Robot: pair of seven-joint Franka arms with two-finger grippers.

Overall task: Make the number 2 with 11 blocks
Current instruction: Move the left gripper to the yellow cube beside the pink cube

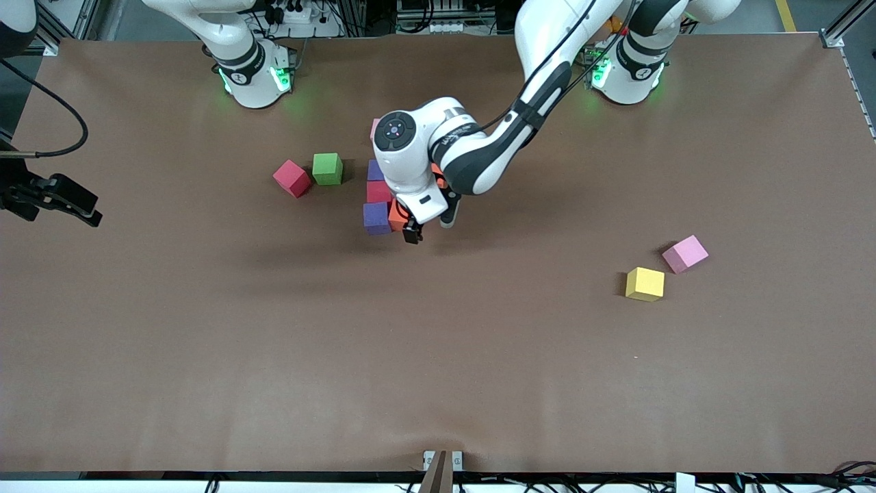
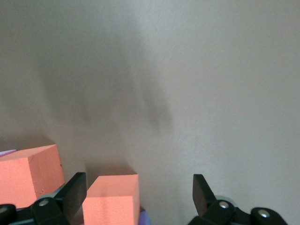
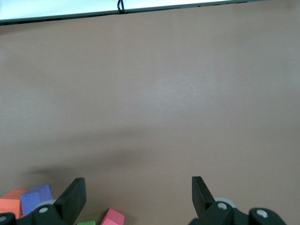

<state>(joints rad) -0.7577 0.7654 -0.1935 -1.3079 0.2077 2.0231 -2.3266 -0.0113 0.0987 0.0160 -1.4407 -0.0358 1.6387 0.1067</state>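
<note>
Currently, my read:
left pincer [image 1: 411, 231]: wide, empty, over orange block [image 2: 112, 199]
right pincer [image 3: 136, 197]: wide, waiting
risk: fingers could nudge the number 2 [image 1: 380, 198]

Main cluster of blocks [image 1: 378, 205] sits mid-table w/ two loose cubes [image 1: 309, 173] just beside it; another pair [image 1: 664, 268] well apart, nearer the camera.

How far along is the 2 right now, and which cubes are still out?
Partly built: a cluster of purple, red and orange cubes sits mid-table, much of it hidden under the left arm. The left gripper is open over an orange cube, holding nothing. The right gripper waits open. Yellow, pink and crimson cubes still lie apart.
</note>
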